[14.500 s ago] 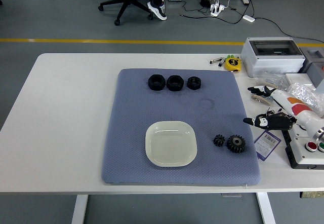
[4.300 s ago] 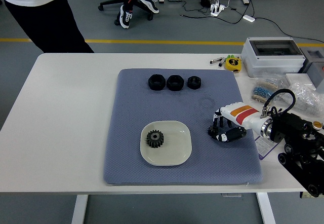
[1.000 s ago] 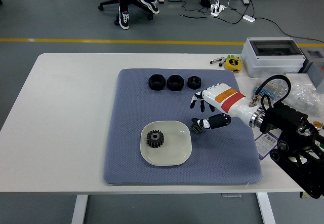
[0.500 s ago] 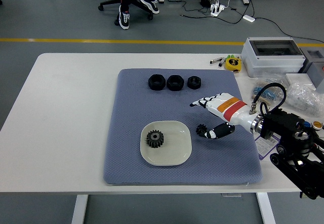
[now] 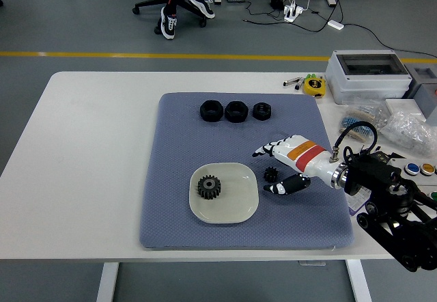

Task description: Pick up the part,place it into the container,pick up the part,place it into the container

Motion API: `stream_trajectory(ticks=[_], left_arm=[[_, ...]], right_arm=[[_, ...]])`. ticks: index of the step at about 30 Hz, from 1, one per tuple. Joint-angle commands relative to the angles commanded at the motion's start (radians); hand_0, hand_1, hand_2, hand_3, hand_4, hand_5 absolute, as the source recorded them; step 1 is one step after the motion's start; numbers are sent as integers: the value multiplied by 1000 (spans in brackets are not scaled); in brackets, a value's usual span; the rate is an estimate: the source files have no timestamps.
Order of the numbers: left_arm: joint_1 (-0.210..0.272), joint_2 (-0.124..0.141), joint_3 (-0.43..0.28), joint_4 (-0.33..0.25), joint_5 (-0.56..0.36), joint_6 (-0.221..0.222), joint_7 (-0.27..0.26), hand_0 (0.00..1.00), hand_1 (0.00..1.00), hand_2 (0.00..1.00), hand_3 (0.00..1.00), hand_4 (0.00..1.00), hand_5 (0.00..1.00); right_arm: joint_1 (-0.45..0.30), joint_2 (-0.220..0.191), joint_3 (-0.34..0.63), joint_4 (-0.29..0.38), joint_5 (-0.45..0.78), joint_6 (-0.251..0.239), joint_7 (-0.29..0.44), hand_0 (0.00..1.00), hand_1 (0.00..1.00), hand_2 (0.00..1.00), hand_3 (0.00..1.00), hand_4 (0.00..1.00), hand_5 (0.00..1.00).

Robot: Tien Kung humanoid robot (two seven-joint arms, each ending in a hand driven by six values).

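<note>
A white square plate point(image 5: 240, 205) lies on the blue-grey mat point(image 5: 198, 141) with a large black gear point(image 5: 208, 186) in it. A small black gear point(image 5: 271, 174) rests on the mat just right of the plate, outside it. My right hand point(image 5: 263, 171) hovers over that gear, open: the fingers point(image 5: 262, 150) are spread beyond it and the thumb point(image 5: 281, 188) lies on the near side, not closed on it. Three black nuts point(image 5: 235, 111) stand in a row at the mat's far edge.
A grey box point(image 5: 369, 74), a yellow tape measure point(image 5: 313, 85), plastic bags point(image 5: 408, 126) and a button panel point(image 5: 420, 170) crowd the table's right side. A person's feet point(image 5: 168, 19) and an office chair show on the floor beyond.
The large gear went from the mat into the plate. In the last second the right hand dropped lower with the small gear, which now lies on the mat beside the plate.
</note>
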Motion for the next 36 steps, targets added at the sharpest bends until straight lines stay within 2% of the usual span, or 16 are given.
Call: stream_trajectory(ticks=[5,6,9,11,12,17,18,23,24,29,30,35,36], left_arm=[[1,-1,-1,0,2,0,1,691,652,698,566,652,580],[1,-1,-2,0,3,0,1,691,652,698,566,652,580],[0,-1,-2,0,5,0,2,691,652,698,566,652,580],[-1,-1,-1,0,5,0,2,691,652,698,566,652,580],[-1,-1,-1,-1,5,0,1,691,652,696,566,652,580],[-5,0,3,-1,1,0,0,691,652,696,566,652,580],[-5,0,3,-1,2,0,0,691,652,696,565,651,579],[-7,0,3,-1,2,0,0,691,652,696,565,651,579],[-7,0,3,-1,2,0,0,691,651,696,565,651,579],[-10,1,5,-1,2,-1,-1,691,651,696,565,651,579],[-10,1,3,-1,5,-1,0,691,651,695,565,651,580],[-12,1,1,-1,12,-3,0,691,651,695,565,651,580],[-12,1,0,-1,15,-3,0,691,651,693,565,650,580]], right_arm=[[9,17,-17,-47,14,-33,20,513,605,696,591,796,372],[10,20,-20,-56,17,-38,24,461,537,609,523,693,340],[13,26,-27,-82,24,-53,30,461,537,609,523,693,340],[15,29,-28,-99,26,-56,31,461,537,609,523,693,340],[15,30,-27,-107,26,-57,31,439,510,581,512,642,321],[15,27,-23,-123,31,-59,33,439,510,581,512,642,321],[15,26,-22,-125,32,-58,33,388,468,533,500,607,317],[14,24,-18,-129,35,-50,34,388,468,533,500,607,317],[14,23,-18,-130,36,-48,35,310,422,483,494,580,313],[14,20,-16,-133,40,-38,38,310,422,483,494,580,313],[14,20,-16,-135,40,-36,38,240,385,457,490,588,328],[13,16,-11,-136,43,-32,40,240,385,457,490,588,328],[12,16,-10,-135,44,-32,40,162,320,419,485,577,316]])
